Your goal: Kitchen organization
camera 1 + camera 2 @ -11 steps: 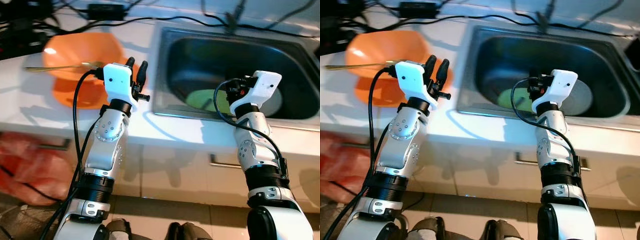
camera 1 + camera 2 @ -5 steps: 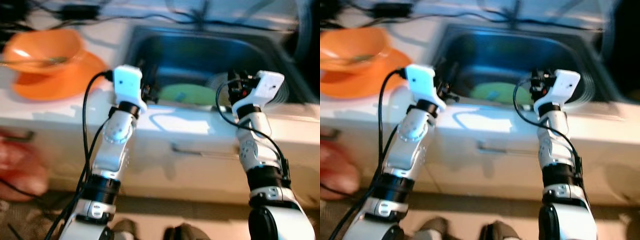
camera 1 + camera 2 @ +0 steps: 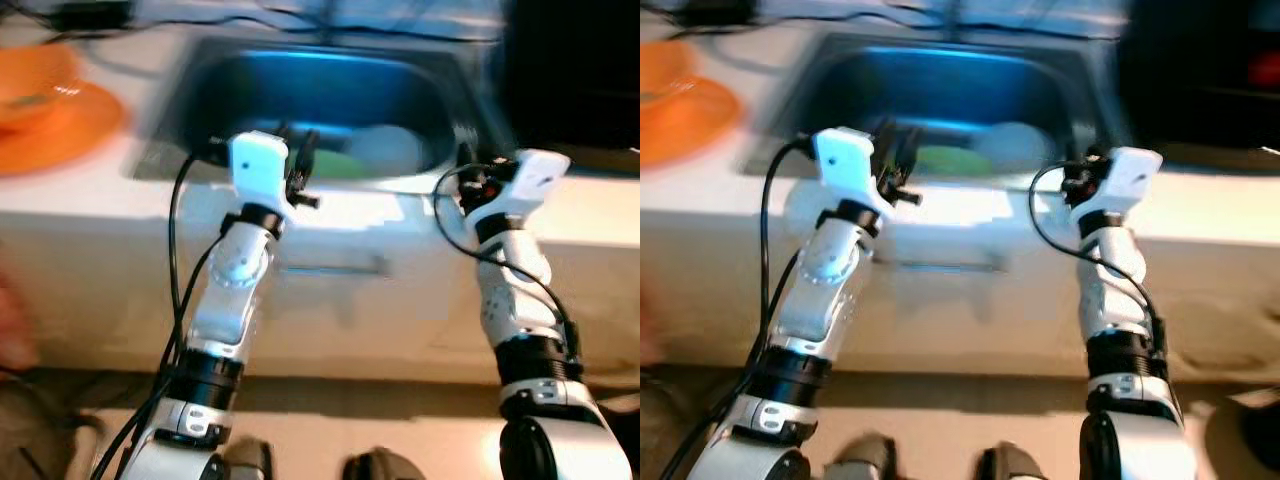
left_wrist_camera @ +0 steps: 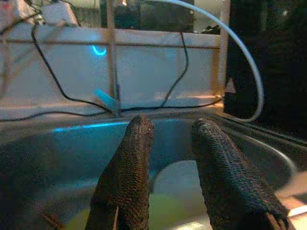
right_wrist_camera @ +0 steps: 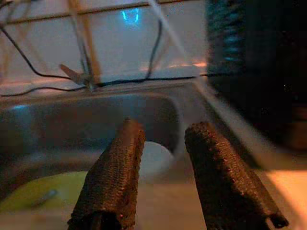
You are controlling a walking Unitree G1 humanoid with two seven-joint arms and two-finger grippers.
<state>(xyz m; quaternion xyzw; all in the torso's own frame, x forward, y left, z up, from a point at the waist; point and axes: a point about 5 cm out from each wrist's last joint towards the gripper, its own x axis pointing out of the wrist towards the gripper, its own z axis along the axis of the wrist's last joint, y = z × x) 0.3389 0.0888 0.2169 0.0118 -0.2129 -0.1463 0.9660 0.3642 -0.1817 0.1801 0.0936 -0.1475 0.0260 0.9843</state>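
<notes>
Steel sink (image 3: 420, 80) holding green plate (image 3: 945, 160) and white plate (image 3: 385, 150), left tool (image 4: 169, 143) and right tool (image 5: 163, 143) parted, empty

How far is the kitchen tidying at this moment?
Nothing looks finished yet. A green plate and a white plate lie in the sink, and orange dishes sit on the counter at the left. The left tool and right tool are open and empty at the sink's front edge, so the sorting remains.
</notes>
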